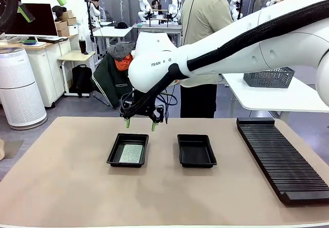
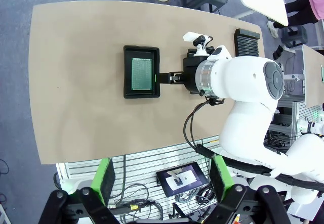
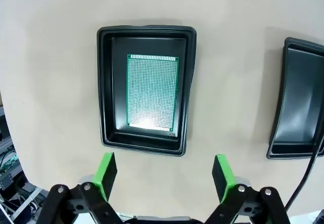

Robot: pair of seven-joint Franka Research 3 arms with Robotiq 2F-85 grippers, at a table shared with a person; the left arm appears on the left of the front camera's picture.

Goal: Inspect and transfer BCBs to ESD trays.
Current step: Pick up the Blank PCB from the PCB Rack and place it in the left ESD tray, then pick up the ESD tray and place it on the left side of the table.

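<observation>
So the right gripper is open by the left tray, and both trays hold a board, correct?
No. Only the left ESD tray holds a BCB; the right ESD tray is empty, as the front view shows. The right gripper is indeed open by the left tray.

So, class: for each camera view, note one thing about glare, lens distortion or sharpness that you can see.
Right wrist view: a white glare patch sits near the lower edge of the board, washing out its grid. Left wrist view: the wide-angle lens bends the edges of the table. Front view: sharp, the board in the left tray reflecting pale grey rather than green.
</observation>
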